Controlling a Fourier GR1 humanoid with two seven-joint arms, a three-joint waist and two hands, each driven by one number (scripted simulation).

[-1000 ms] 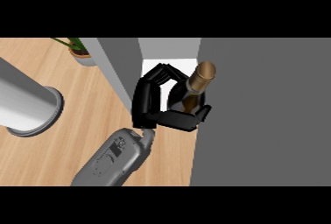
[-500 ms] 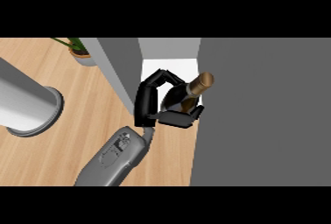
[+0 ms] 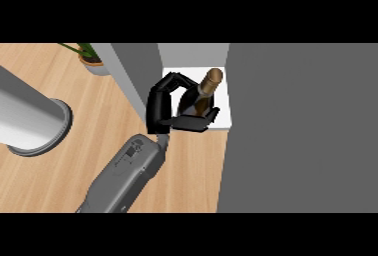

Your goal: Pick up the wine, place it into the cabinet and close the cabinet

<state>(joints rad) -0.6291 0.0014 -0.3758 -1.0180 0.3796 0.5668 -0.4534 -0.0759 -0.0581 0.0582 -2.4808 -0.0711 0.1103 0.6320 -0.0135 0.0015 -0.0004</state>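
Curled round the wine (image 3: 207, 86), my left hand (image 3: 171, 107) holds it just inside the cabinet (image 3: 221, 111); setting down, letting go and closing the door remain.

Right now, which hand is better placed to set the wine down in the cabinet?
Left. The left hand has its fingers curled round the wine bottle, which is over the white cabinet shelf. The right hand is not in view.

A single head view looks steeply down, close over the wooden counter (image 3: 52, 180), with the cabinet (image 3: 295, 130) at three o'clock.
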